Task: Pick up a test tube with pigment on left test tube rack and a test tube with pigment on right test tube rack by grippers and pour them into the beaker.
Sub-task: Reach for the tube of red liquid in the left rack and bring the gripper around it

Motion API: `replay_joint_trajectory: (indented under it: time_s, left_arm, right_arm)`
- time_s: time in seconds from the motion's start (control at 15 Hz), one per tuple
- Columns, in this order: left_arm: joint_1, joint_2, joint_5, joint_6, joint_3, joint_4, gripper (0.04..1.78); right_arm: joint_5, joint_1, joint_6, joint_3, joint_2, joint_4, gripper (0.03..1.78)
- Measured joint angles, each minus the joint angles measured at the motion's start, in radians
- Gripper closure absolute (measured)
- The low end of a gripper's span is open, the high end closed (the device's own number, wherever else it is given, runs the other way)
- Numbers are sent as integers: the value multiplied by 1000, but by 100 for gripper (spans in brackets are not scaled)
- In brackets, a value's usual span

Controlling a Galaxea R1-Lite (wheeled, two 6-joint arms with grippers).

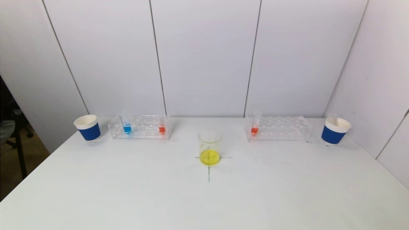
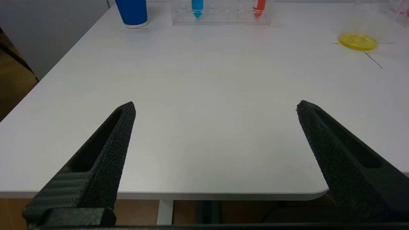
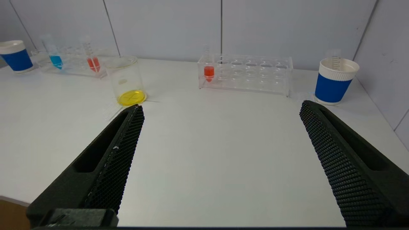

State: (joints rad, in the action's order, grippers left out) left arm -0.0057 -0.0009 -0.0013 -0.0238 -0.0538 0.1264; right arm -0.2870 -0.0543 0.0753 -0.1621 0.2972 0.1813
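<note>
Two clear acrylic test tube racks stand on the white tabletop (image 1: 127, 191): the left rack (image 1: 139, 127) and the right rack (image 1: 278, 128). Three clear tubes hold pigment: one blue tube (image 1: 127, 126), one red-orange tube (image 1: 162, 126) and a second red-orange tube (image 1: 255, 126). There are one clear glass beaker with yellow liquid (image 1: 210, 151) and two blue-banded white paper cups (image 1: 88, 127) (image 1: 335, 130).

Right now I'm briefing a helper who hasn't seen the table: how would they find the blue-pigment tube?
Start at the beaker with yellow liquid at the table's centre, then look to the clear rack on the robot's left. The blue tube stands at the rack's outer end, nearest the paper cup; its rack-mate holds red.
</note>
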Motion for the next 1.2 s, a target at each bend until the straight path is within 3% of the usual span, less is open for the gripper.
replay_joint_trajectory:
  time_s: [0.27, 0.47, 0.67, 0.8, 0.93, 1.2]
  left_arm:
    - [0, 0, 0, 0, 0, 0, 6]
    - [0, 0, 0, 0, 0, 0, 6]
    - [0, 0, 0, 0, 0, 0, 6]
    - [0, 0, 0, 0, 0, 0, 6]
    - [0, 0, -1, 0, 0, 0, 6]
    - [0, 0, 0, 0, 0, 0, 6]
  right_arm:
    - [7, 23, 4, -17, -68, -35, 4]
    - [55, 34, -1, -5, -109, -39, 4]
    - [73, 44, -32, 4, -206, -110, 4]
    - [131, 48, -67, 12, -259, -167, 4]
    - [191, 49, -97, 48, -283, -142, 4]
    - [260, 50, -158, 152, -296, 38, 4]
